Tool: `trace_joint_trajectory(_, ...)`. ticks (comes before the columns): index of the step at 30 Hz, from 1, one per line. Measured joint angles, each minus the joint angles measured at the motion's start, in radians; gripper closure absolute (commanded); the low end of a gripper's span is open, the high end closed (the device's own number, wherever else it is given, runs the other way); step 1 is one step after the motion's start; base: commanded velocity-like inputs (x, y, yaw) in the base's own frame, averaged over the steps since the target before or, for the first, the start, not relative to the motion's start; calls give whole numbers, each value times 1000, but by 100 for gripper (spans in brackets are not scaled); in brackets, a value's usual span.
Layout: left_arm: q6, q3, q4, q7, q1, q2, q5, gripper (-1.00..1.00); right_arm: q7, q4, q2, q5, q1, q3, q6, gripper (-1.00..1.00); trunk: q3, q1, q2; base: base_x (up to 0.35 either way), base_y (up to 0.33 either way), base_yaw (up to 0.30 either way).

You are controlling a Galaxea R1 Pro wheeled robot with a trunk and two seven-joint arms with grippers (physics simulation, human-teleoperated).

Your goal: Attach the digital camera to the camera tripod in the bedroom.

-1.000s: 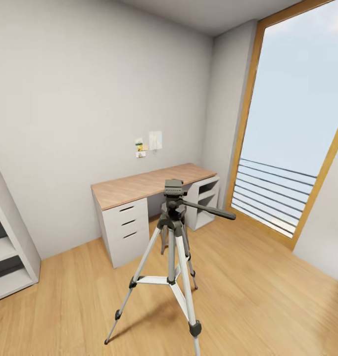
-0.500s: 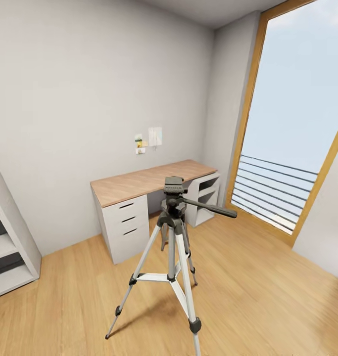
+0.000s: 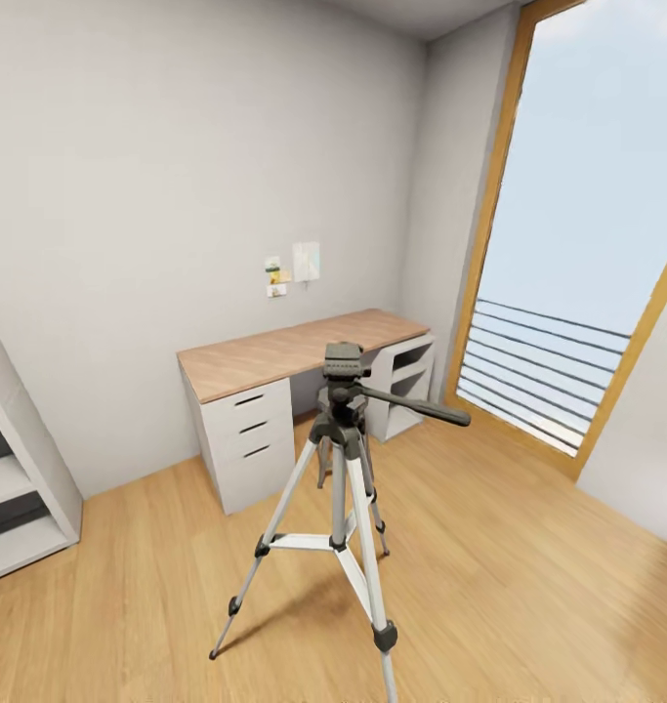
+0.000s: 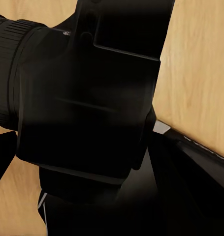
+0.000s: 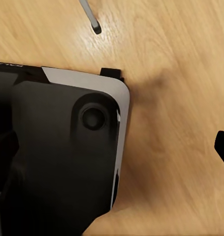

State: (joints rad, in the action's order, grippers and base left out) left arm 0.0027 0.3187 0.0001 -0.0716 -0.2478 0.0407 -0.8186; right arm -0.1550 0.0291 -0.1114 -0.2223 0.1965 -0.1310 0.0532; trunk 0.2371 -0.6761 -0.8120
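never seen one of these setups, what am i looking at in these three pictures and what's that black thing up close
It is a simulated wheeled robot with two arms. The big picture comes from its head camera: a bedroom with a tripod standing on the wood floor, in front of a desk and beside a tall window. The other two come from cameras near each gripper. The left one looks at a black camera very close, apparently held. The right one looks down at the floor and a dark part of the robot.
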Motion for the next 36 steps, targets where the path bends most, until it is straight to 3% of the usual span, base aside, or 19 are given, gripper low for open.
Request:
trace_joint_trajectory(13,0,0,0,0,0,-1,0,100,0,0,0,0,0,0,1,-100,20,0,0,0,0,0)
trace_joint_trajectory(33,0,1,0,1,0,-1,0,100,-7,-1,0,-1,1,-3,-3,-100,22,0,0,0,0,0)
trace_joint_trajectory(36,0,1,0,0,0,-2,0,100,6,-19,-11,-17,1,2,2,-100,22,0,0,0,0,0)
